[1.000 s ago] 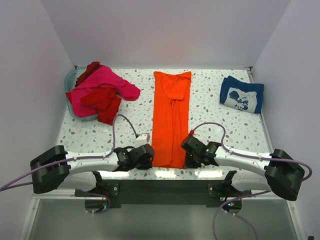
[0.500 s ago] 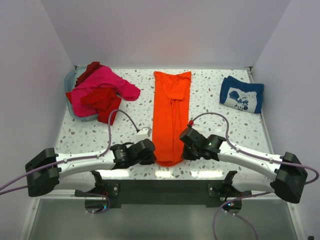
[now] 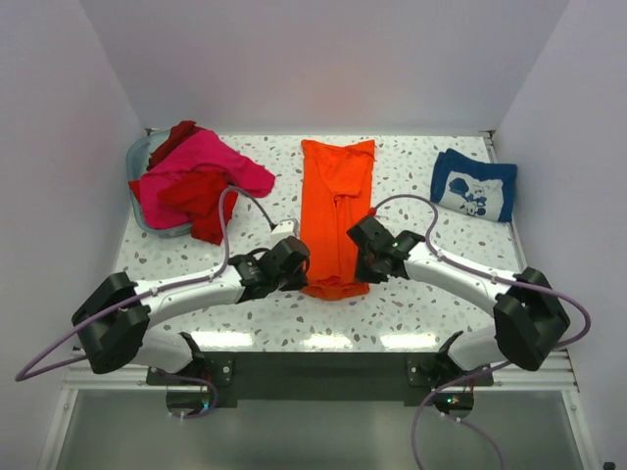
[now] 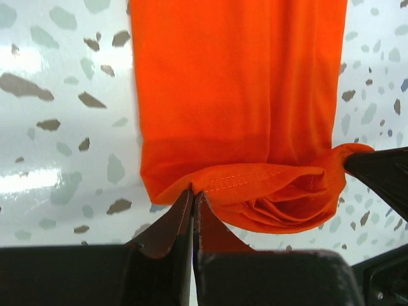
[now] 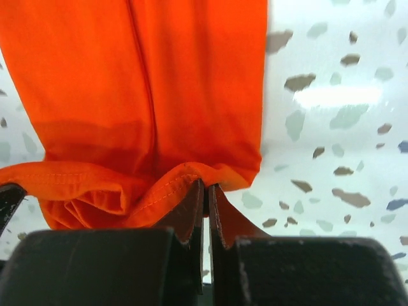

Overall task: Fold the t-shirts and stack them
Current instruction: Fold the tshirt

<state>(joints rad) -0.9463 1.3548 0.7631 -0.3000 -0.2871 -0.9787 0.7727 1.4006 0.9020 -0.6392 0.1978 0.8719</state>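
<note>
Hem of the orange t-shirt point(image 3: 336, 211), a long strip down the middle of the table point(image 3: 441, 304), is pinched at both near corners, left gripper point(image 4: 193, 203) and right gripper point(image 5: 205, 194) each clamped on cloth. This looks like the halving fold; next the hem must travel level toward the far edge, then be let go.

A lengthwise t-shirt point(image 3: 336, 196) lies mid-table point(image 3: 431, 308) — its near end between the left gripper point(image 4: 193, 201) and right gripper point(image 5: 205, 191). Far left, a t-shirt heap point(image 3: 196, 176) sits in a basket point(image 3: 136, 157) — far right, a folded t-shirt point(image 3: 474, 184).
</note>
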